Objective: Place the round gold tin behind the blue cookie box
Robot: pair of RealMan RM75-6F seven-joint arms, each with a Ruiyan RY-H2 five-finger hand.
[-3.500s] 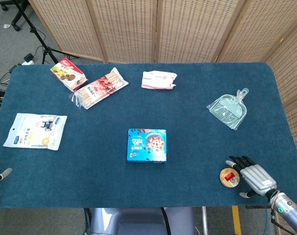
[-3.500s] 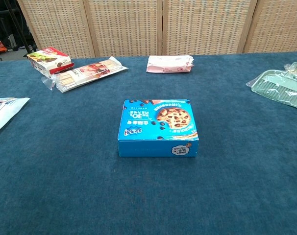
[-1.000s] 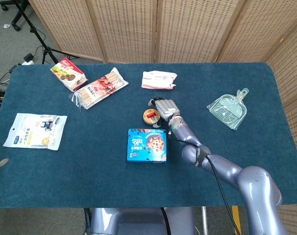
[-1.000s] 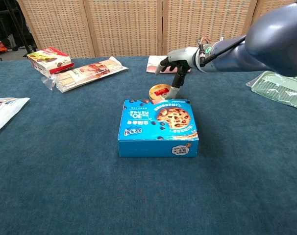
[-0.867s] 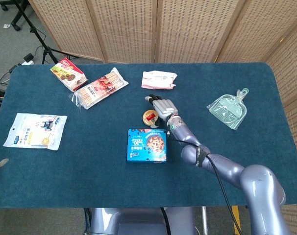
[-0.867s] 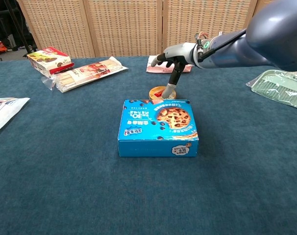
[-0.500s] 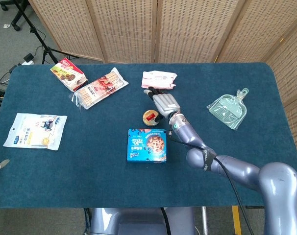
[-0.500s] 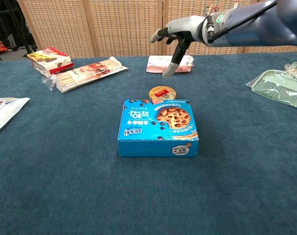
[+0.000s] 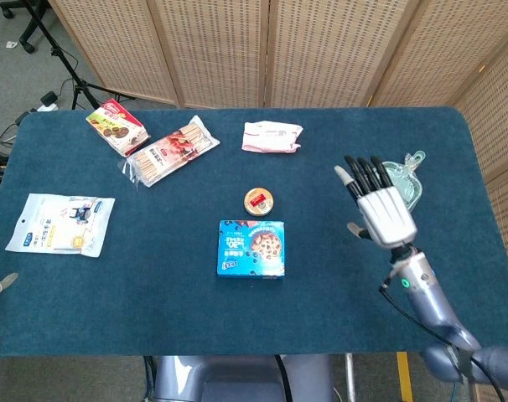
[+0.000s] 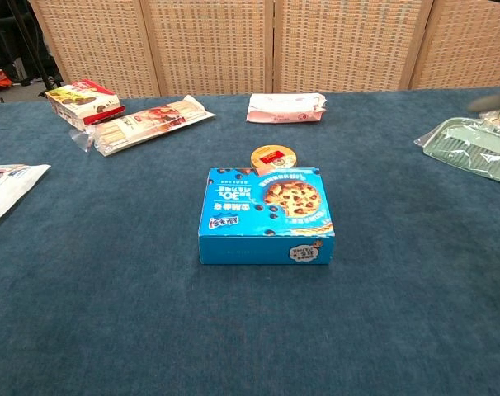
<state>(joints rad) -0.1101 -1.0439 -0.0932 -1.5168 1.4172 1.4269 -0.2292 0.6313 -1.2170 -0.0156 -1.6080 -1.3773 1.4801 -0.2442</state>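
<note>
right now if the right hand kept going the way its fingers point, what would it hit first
Probably the woven screen behind the table. The right hand is raised, open, with its fingers pointing toward the table's far edge, leaning left, and they overlap the dustpan in the head view. It is well above the table, so it should pass over the dustpan.

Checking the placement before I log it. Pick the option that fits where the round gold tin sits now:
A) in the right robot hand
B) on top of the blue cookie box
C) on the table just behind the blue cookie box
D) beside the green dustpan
C: the round gold tin rests on the table right behind the blue cookie box, while the right robot hand is open and well away from it.
</note>
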